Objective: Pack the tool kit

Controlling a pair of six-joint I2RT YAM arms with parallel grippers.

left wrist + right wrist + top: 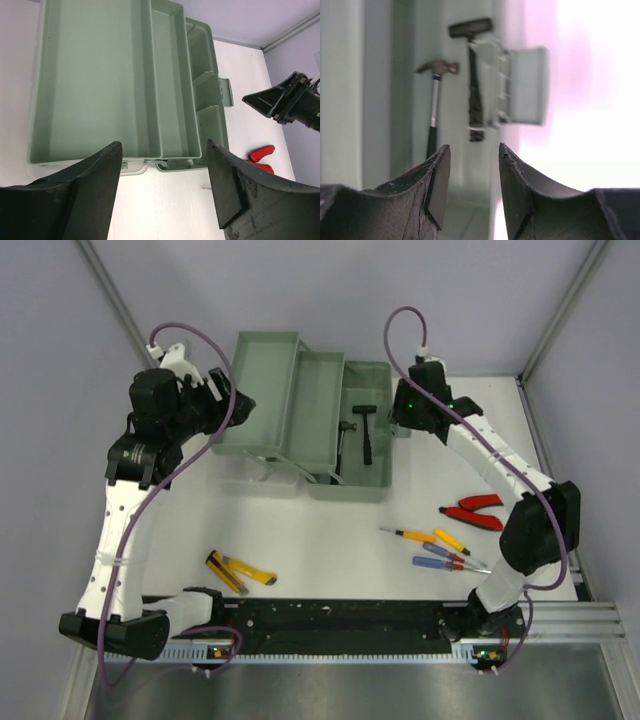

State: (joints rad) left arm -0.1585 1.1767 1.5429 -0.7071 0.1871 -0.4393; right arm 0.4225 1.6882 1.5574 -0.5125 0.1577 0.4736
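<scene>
Packing stands partway: hammers (367, 430) lie in the toolbox (300, 410), left tool (164, 146) and right tool (473, 148) both stand open and empty, and red pliers (478, 512) at its four o'clock likely come next.

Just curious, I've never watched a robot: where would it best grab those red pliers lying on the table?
Probably from straight above, pinching the red pliers at the narrow neck by the pivot: they lie flat on the table with the handles splayed apart.
</scene>
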